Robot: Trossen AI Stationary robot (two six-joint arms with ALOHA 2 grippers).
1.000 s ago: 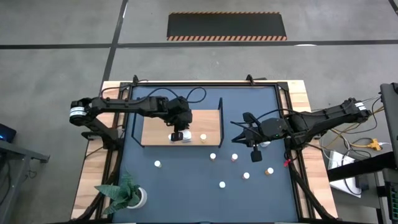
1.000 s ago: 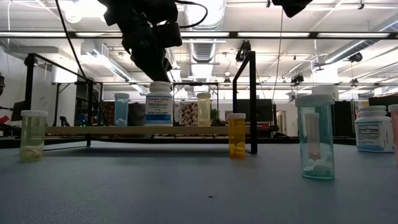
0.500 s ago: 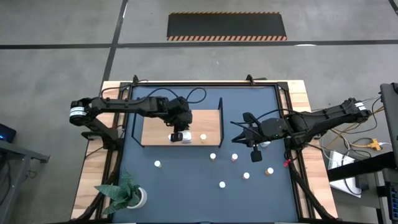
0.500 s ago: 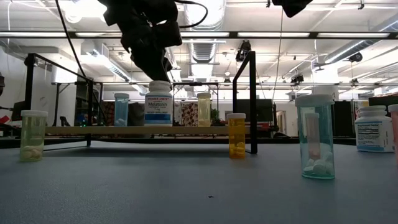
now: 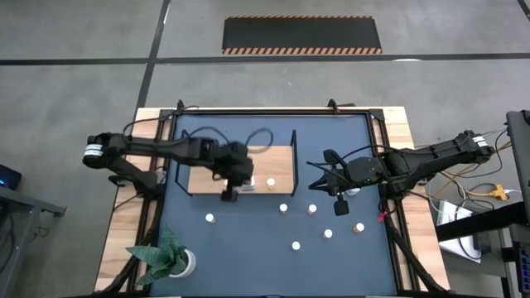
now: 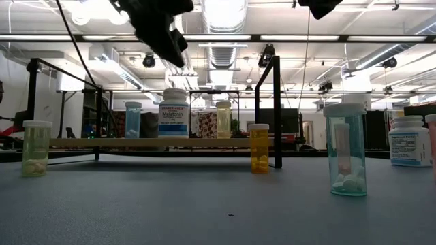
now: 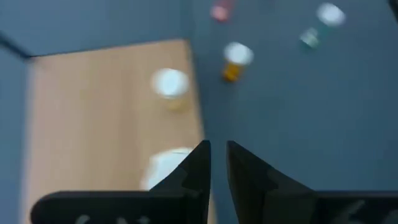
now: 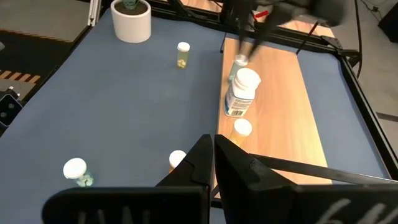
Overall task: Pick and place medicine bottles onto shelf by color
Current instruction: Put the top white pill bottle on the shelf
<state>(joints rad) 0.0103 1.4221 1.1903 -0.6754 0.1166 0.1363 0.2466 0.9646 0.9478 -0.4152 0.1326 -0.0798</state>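
Observation:
My left gripper (image 6: pixel 160 27) hangs above the shelf (image 5: pixel 207 172), a light-brown board with black frame ends, touching nothing. Its fingers (image 7: pixel 217 162) stand almost together, with only a slit between them. Below it the large white medicine bottle (image 6: pixel 174 112) stands upright on the shelf on its base. A blue-topped bottle (image 6: pixel 133 119) and a yellowish one (image 6: pixel 223 119) also stand there. My right gripper (image 8: pixel 214 142) is shut and waits over the table's right part (image 5: pixel 319 175). In the high view the left gripper hides part of the large bottle.
Several small bottles stand on the blue table: an orange one (image 6: pixel 259 148), a teal one with white pills inside (image 6: pixel 347 155), a yellow-green one (image 6: pixel 36 146) and a second large white one (image 6: pixel 409 141). A white pot with a green plant (image 5: pixel 170 257) sits at the near left corner.
My left gripper has risen from just above the large white bottle's cap to well above the shelf, and has drifted slightly toward the table's near edge. The bottle stays upright on the shelf where it was. The right arm has kept still.

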